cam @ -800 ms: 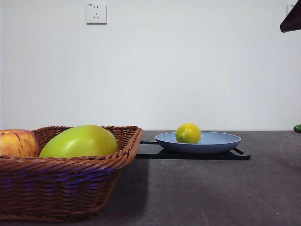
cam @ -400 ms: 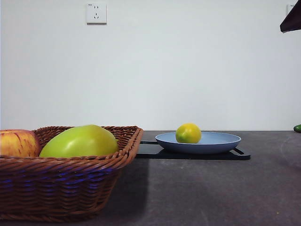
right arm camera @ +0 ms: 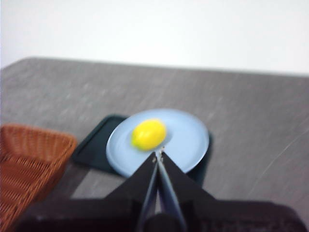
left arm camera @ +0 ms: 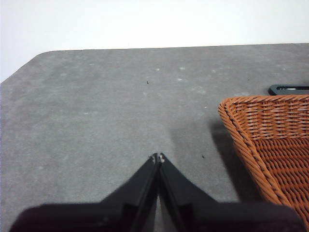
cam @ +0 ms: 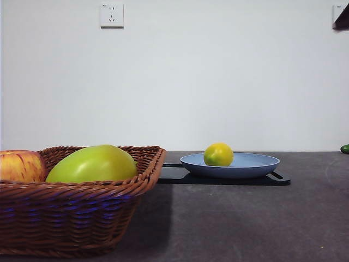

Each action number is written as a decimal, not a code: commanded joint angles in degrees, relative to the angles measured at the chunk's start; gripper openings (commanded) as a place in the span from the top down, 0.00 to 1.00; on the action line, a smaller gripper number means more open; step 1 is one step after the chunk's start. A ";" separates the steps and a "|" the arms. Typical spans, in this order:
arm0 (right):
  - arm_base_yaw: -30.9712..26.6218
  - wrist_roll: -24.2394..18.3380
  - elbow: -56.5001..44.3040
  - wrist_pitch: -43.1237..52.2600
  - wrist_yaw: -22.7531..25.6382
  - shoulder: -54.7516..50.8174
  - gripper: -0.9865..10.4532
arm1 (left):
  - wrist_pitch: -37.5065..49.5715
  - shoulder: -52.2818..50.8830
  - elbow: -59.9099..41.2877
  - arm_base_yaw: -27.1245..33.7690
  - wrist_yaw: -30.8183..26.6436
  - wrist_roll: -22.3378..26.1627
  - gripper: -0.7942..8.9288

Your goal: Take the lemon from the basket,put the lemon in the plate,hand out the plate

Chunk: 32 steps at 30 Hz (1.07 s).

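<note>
The lemon [cam: 218, 154] lies in the light-blue plate [cam: 256, 162], which rests on a flat black tray [cam: 180, 176]. In the right wrist view the lemon [right arm camera: 148, 134] sits in the plate [right arm camera: 188, 140] just beyond my right gripper [right arm camera: 158, 153], which is shut and empty, well above the plate. The wicker basket [cam: 82, 218] stands at the near left. My left gripper [left arm camera: 156, 157] is shut and empty over bare table beside the basket [left arm camera: 270, 140].
A large green-yellow fruit [cam: 92, 164] and a red-yellow apple [cam: 20, 166] lie in the basket. A black arm tip [cam: 342, 19] shows at the top right corner. A small green thing [cam: 344, 148] sits at the far right edge. A wall socket [cam: 112, 15] is behind.
The black arm tip at the top right corner has drawn back up and out, showing less. The lemon, plate and basket have not moved.
</note>
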 commanded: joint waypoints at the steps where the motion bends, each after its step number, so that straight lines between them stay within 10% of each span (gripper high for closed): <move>1: -2.40 -3.67 -2.10 0.68 -0.07 -4.24 0.91 | -0.39 -0.13 -0.35 0.17 0.04 -0.35 0.91; 8: -17.29 -3.37 -14.14 1.29 -20.55 -15.23 0.91 | -0.39 -0.15 -0.35 0.17 0.07 -0.35 0.91; 32: -24.85 -3.32 -25.29 0.92 -20.28 -24.39 0.91 | -0.37 -0.13 -0.35 0.17 0.04 -0.35 0.91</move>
